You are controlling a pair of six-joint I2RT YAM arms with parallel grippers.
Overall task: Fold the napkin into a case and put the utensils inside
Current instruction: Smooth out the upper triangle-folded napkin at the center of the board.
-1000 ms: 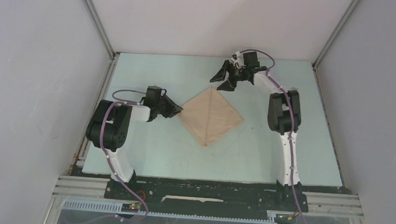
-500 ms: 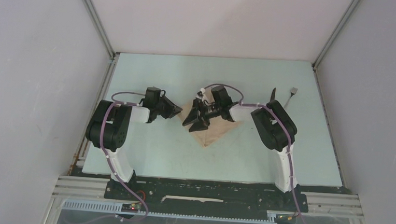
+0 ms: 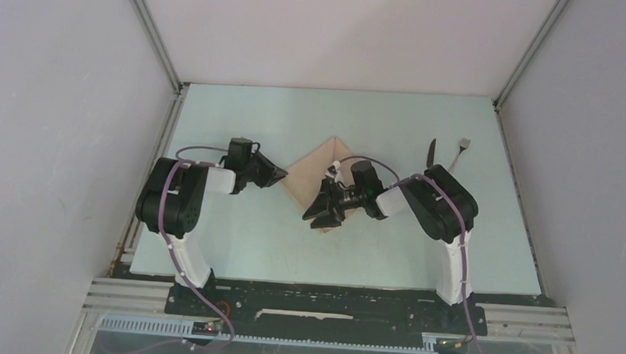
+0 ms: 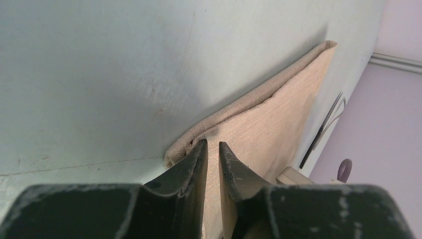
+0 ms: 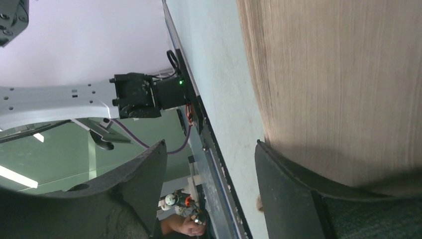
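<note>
A folded beige napkin (image 3: pixel 314 165) is lying as a diamond near the middle of a pale blue table (image 3: pixel 232 246), with one point facing the robot. The fold is under way and the case is not yet formed.

The left gripper (image 3: pixel 281 175) is sitting at the napkin's left corner. The right gripper (image 3: pixel 317 217) is hovering over the near corner, low above the cloth. The utensils, a black knife (image 3: pixel 431 154) and a grey fork (image 3: pixel 462 149), are lying side by side well off to the far right, untouched.

The step in hand looks like the next fold. It probably calls for the right gripper to close on the near corner and carry it across while the left side is keeping the cloth from sliding.

The overhead view is giving the layout but hiding how the fingers stand. The left wrist camera is showing its fingers (image 4: pixel 196 159) drawn almost together with only a sliver between them, tips at the doubled, slightly rolled edge of the cloth. I cannot tell whether a layer is caught between them. The right wrist camera is showing its own fingers (image 5: pixel 144 189) spread wide, with one finger lying against the napkin's edge and bare table in the gap. Nothing is gripped.
</note>
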